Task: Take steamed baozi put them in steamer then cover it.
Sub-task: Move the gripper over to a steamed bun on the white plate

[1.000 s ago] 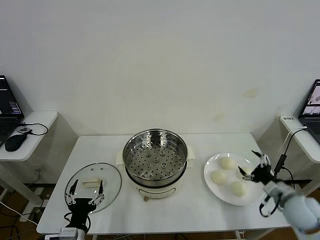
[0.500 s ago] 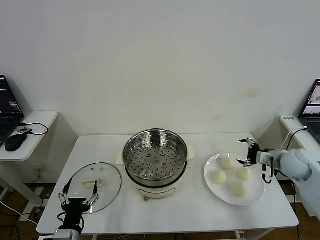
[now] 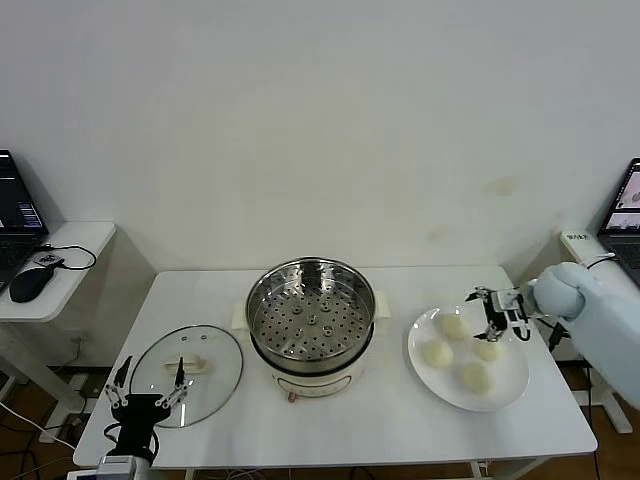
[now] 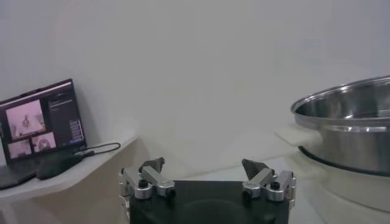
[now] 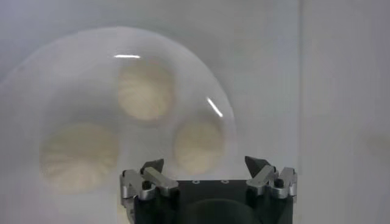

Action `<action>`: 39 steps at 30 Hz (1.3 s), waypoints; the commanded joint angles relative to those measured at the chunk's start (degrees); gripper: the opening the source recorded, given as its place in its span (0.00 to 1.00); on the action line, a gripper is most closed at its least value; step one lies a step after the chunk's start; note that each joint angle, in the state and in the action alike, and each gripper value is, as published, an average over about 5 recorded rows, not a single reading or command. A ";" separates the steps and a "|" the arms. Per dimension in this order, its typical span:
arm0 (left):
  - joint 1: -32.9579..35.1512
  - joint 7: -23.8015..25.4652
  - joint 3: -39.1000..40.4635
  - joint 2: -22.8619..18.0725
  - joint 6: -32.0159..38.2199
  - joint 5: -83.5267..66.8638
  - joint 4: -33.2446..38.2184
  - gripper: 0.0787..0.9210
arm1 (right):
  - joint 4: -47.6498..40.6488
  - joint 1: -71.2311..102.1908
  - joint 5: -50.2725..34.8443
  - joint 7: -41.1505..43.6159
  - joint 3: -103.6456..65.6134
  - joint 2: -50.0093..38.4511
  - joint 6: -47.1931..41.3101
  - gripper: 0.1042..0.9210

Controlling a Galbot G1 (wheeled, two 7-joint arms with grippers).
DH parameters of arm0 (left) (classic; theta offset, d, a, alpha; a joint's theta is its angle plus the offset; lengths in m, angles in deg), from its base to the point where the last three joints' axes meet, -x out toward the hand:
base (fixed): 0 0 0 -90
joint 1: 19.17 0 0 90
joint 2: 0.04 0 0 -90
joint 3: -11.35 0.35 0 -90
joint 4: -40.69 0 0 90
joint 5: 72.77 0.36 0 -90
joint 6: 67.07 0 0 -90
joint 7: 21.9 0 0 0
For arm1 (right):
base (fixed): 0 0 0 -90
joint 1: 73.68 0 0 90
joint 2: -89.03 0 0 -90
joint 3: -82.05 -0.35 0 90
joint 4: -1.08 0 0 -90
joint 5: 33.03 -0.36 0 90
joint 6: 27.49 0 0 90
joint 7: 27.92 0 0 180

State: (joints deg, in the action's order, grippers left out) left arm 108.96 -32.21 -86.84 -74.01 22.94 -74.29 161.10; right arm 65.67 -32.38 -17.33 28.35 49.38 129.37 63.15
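Since the earlier frames the right gripper [image 3: 487, 310] has come down and a little sideways over the flat white plate [image 3: 500, 392], and the left gripper [image 3: 148, 390] has drawn back toward the front left edge. Now the right gripper hangs with its jaws wide and empty above the far side of the plate, just beside the four small round cream-white steamed baozi [image 3: 453, 325] which lie there. In the right wrist view three of these buns [image 5: 145, 91] show below the open fingers [image 5: 148, 176].

The round shiny stainless-steel steamer [image 3: 310, 312] on its cream-white base stands at the middle of the table, its perforated tray bare. The round clear glass cover [image 3: 210, 352] with the cream-white bar handle lies flat near the front left corner. The left gripper is over the cover's front rim, jaws wide, holding nothing.
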 commanded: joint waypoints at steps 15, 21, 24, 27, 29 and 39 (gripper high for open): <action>-0.73 -0.11 -1.51 1.01 0.14 -1.22 -0.59 0.88 | -13.52 -4.09 5.44 0.69 4.48 10.08 0.14 0.88; -1.06 -0.12 -1.55 1.09 0.13 -1.30 -0.70 0.88 | -13.97 -3.95 6.58 1.00 4.52 10.49 -0.43 0.84; -1.24 -0.12 -1.54 1.11 0.10 -1.31 -0.76 0.88 | -14.18 -3.99 6.95 1.04 4.55 10.55 -0.89 0.78; -1.40 -0.15 -1.53 1.10 0.09 -1.31 -0.87 0.88 | -14.28 -4.01 7.00 1.09 4.53 10.63 -1.15 0.72; -1.45 -0.20 -1.53 1.09 0.10 -1.32 -0.90 0.88 | -14.11 -4.03 6.99 1.22 4.51 10.57 -1.21 0.70; -1.38 -0.30 -1.51 1.14 0.14 -1.38 -0.34 0.88 | -10.12 -4.09 4.59 1.24 5.10 8.53 -1.15 0.64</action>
State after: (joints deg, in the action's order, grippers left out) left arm 107.60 -32.55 -88.34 -72.88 23.09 -75.69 160.70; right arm 54.06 -36.38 -11.99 29.64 54.39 138.16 62.08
